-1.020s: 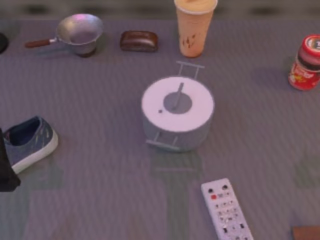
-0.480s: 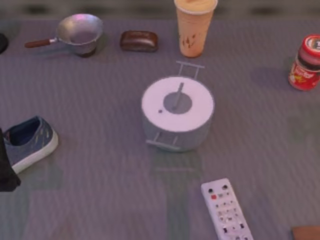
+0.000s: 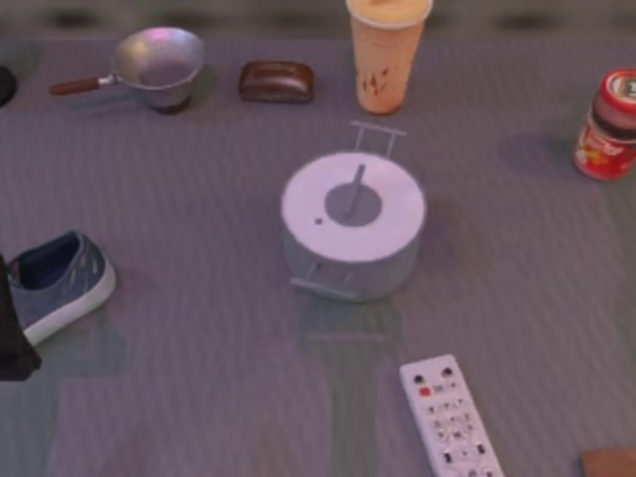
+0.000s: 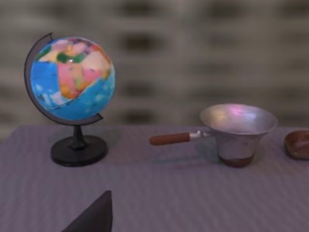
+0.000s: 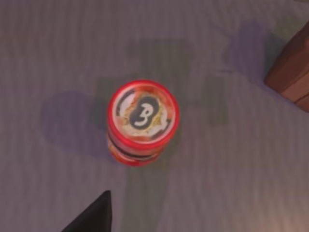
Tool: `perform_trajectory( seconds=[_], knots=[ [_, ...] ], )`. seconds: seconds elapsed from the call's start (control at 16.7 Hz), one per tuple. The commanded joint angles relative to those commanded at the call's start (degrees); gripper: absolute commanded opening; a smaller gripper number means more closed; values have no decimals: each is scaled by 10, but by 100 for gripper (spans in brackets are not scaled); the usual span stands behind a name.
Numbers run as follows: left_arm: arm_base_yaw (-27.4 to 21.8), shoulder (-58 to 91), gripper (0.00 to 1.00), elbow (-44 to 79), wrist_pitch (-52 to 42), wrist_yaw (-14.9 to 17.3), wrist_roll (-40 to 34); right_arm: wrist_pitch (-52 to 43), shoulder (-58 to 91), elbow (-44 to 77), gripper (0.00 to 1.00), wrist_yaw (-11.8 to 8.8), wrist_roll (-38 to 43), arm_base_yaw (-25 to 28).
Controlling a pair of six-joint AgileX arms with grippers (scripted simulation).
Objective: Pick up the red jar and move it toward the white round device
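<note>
Right wrist view looks straight down on the red jar (image 5: 143, 122), so the right claw appears to hang above it, out of the top view; only a dark sliver of the claw (image 5: 91, 215) shows, and I cannot tell how wide it stands. The jar stands upright on the bench (image 5: 231, 159), untouched, with a brown block (image 5: 292, 72) off to one side of it.

In the top view the red jar (image 3: 608, 124) sits at the bench's far right edge, well apart from the white round device (image 3: 354, 224), with an orange cup (image 3: 387, 55) behind the device.

The jar is narrow and tall, so an off-centre descent could knock it over. A low carry might clip the device's thin bar handles.

The left claw (image 4: 91, 215) is parked near a globe (image 4: 70, 96) and a metal pan (image 4: 231, 133); its opening is likewise unseen.
</note>
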Motion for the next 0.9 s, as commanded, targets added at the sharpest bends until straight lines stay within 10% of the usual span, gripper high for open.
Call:
perform_trajectory(
  seconds=[0.48,0.9],
  knots=[
    [0,0,100,0,0,0,0,-180,395,360,100,-24,-68,18],
    [0,0,100,0,0,0,0,-232,490,435,100,-32,-88,26]
  ],
)
